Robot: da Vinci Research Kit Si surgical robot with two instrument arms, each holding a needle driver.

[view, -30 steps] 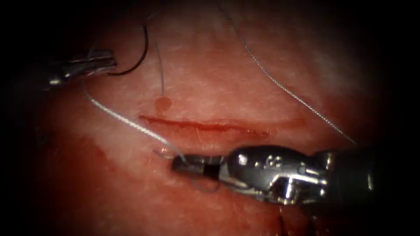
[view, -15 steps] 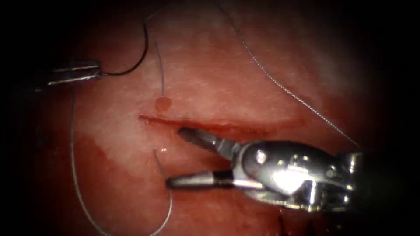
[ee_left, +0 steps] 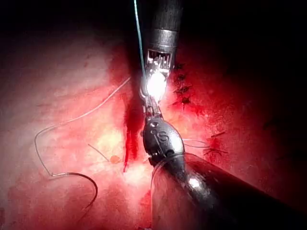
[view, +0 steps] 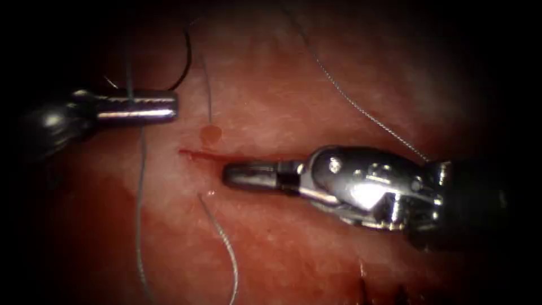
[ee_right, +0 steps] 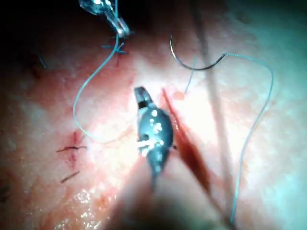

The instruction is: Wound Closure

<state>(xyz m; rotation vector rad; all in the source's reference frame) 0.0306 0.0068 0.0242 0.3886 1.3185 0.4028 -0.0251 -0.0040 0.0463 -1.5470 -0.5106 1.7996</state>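
Right tool [view: 237, 175] empty over the cut [view: 197, 153]; needle [view: 183, 62] lies free on tissue [view: 282, 101].

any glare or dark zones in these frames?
Endoscope view: dark vignette round the edges; glare on the right arm's steel tool, jaws shut, empty; the left arm's steel tool, shut on the pale thread, is dimly lit. Left wrist view: blown-out highlight on tool metal. Right wrist view: the dark curved needle lies free on the pink tissue.

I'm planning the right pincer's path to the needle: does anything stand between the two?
Only a short thread end lying flat on the tissue. The needle lies free above the cut. The right pincer, shut, holds nothing. The left pincer holds thread beside that path.
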